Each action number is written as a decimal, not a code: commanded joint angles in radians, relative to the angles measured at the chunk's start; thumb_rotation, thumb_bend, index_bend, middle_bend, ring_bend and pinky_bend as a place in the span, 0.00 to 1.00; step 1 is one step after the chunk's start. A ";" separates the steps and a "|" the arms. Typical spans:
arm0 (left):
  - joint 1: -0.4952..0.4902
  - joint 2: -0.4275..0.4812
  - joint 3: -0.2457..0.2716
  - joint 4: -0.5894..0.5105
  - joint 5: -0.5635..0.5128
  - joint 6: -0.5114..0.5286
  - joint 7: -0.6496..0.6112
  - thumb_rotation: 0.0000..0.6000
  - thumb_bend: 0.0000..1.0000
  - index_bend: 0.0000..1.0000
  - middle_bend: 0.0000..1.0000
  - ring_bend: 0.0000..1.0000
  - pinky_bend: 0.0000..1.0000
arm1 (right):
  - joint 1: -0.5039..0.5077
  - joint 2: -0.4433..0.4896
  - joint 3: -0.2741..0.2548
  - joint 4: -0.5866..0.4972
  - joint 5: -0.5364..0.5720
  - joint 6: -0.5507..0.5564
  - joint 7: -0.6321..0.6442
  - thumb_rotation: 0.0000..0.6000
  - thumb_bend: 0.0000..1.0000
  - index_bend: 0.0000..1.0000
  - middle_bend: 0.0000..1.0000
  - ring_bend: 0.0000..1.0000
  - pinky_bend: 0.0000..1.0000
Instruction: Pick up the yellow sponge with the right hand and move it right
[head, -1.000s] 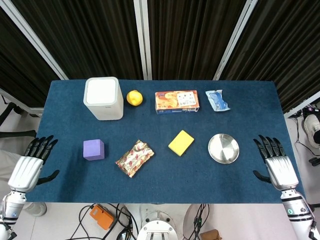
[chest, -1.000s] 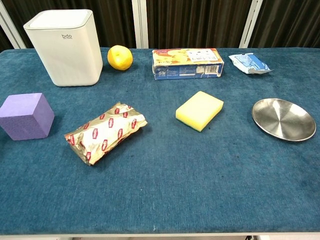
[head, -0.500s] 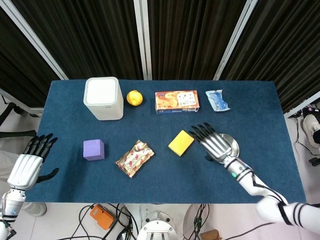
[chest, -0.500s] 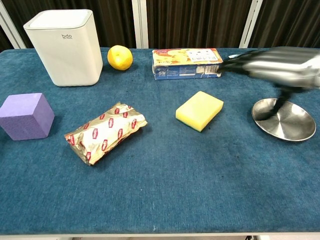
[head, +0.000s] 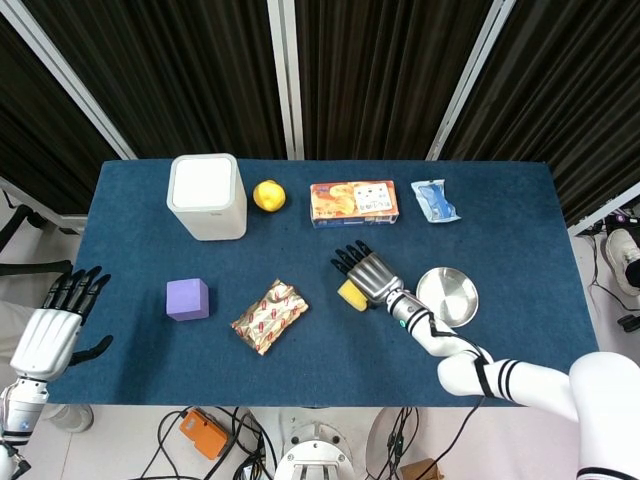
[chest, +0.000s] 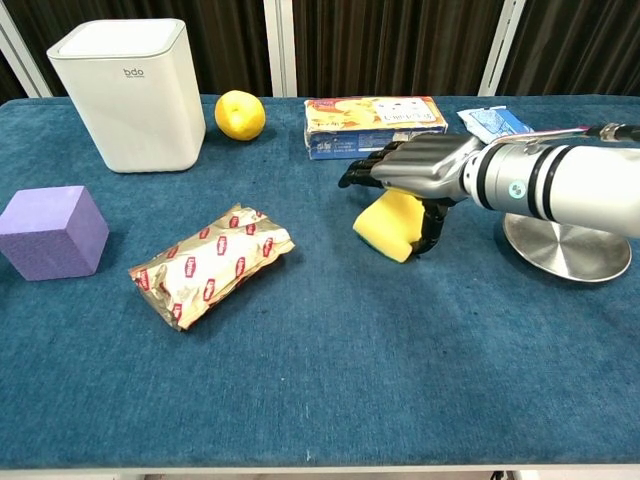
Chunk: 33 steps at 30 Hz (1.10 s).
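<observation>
- The right hand (head: 368, 273) lies over the sponge (head: 350, 296) at frame centre in the head view, hiding most of it; only a yellow corner shows at the hand's lower left.
- In the chest view the sponge (chest: 393, 224) shows below the hand (chest: 420, 165), fingers stretched over its top and the thumb down at its right side; whether the hand grips it or merely covers it I cannot tell.
- The left hand (head: 55, 325) sits at the lower left edge of the head view, off the counter (head: 520, 230), fingers spread, holding nothing; the chest view does not show it.
- The sponge lies on the counter left of the steel dish (chest: 565, 250); its long axis runs from lower left to upper right in the chest view.
- Half a second ago the right hand was over the dish, beside the sponge; it has since moved left onto it. The sponge's place is unchanged.
</observation>
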 joint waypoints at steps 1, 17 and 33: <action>0.000 0.001 0.000 0.000 -0.001 0.000 -0.002 1.00 0.16 0.00 0.00 0.00 0.00 | 0.004 -0.004 -0.014 0.005 -0.005 0.028 0.007 1.00 0.42 0.46 0.34 0.26 0.15; -0.003 -0.003 0.001 -0.001 -0.004 -0.007 0.008 1.00 0.16 0.00 0.00 0.00 0.00 | -0.142 0.202 -0.130 -0.227 -0.320 0.358 0.171 1.00 0.43 0.79 0.59 0.57 0.50; -0.006 -0.015 0.008 -0.011 -0.001 -0.020 0.042 1.00 0.16 0.00 0.00 0.00 0.00 | -0.409 0.455 -0.419 -0.317 -0.537 0.517 0.352 1.00 0.43 0.66 0.58 0.53 0.46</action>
